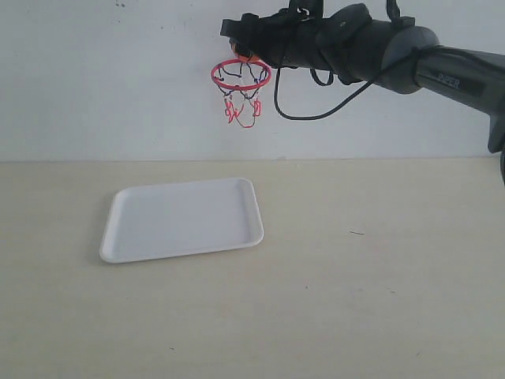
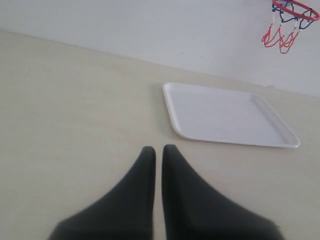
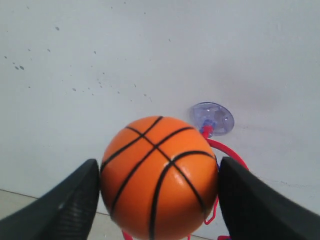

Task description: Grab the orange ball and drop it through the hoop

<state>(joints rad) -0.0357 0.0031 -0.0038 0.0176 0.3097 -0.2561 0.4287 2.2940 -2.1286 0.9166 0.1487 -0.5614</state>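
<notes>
Black right arm [image 1: 442, 71] stretches across the upper right, right gripper [image 3: 157, 170] pinching the orange ball [image 3: 159, 177] above the hoop [image 1: 241, 86]; left gripper [image 2: 158, 150] has its jaws together.

Ball: small orange toy basketball with black seams [image 3: 159, 177], held aloft just above the ring.
Hoop: miniature red-ringed hoop with string net [image 1: 241, 86], fixed to the white wall [image 1: 118, 79] by a clear suction cup [image 3: 212, 119].

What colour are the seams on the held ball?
Black seams on the small orange toy basketball, clearest in the right wrist view.
</notes>
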